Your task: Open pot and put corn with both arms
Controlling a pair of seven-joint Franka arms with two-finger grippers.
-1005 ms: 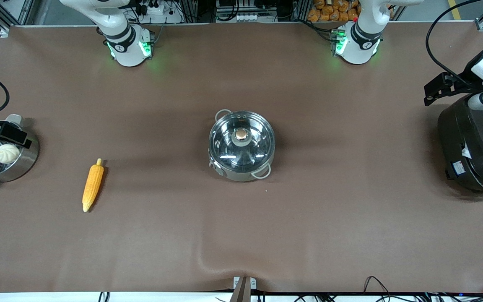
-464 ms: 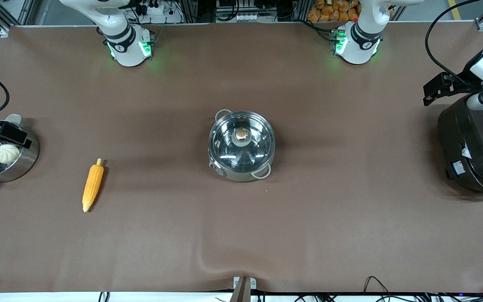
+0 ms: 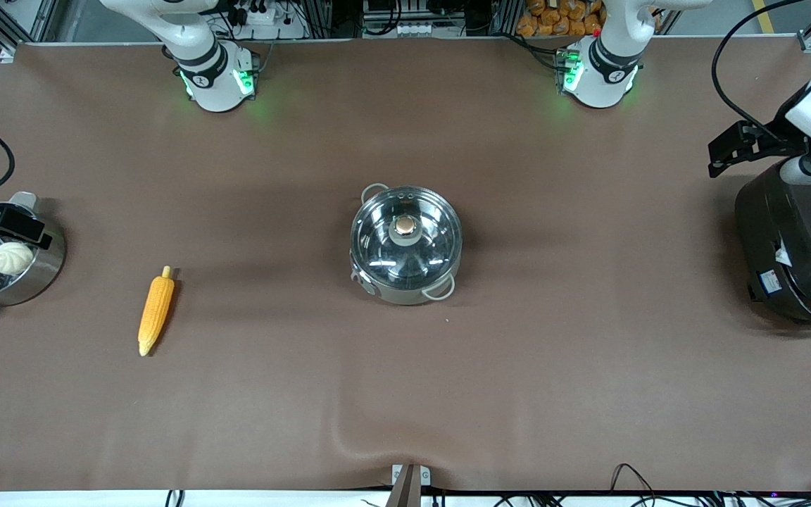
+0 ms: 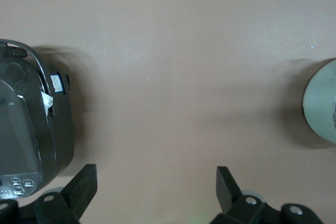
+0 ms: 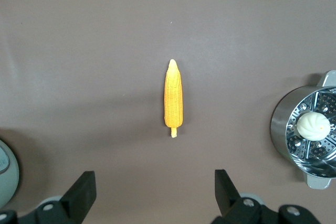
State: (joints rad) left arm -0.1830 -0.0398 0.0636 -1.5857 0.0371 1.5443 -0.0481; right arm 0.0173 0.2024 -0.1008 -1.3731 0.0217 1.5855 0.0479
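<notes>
The steel pot (image 3: 405, 264) stands mid-table with its glass lid (image 3: 377, 243) on and the tan knob (image 3: 405, 225) on top. Its edge shows in the left wrist view (image 4: 323, 108) and the right wrist view (image 5: 6, 174). The corn (image 3: 155, 311) lies flat on the brown mat, toward the right arm's end; it also shows in the right wrist view (image 5: 174, 99). My right gripper (image 5: 155, 179) is open and empty, high above the mat between the corn and the steamer pot. My left gripper (image 4: 156, 174) is open and empty, high beside the rice cooker.
A steel steamer pot (image 3: 43, 271) with a white bun (image 3: 11, 258) stands at the right arm's end of the table. A big black rice cooker (image 3: 796, 246) stands at the left arm's end. A fold in the mat (image 3: 370, 440) rises near the front edge.
The left wrist has drifted very slightly at its end of the table. The pot, lid and corn have not moved.
</notes>
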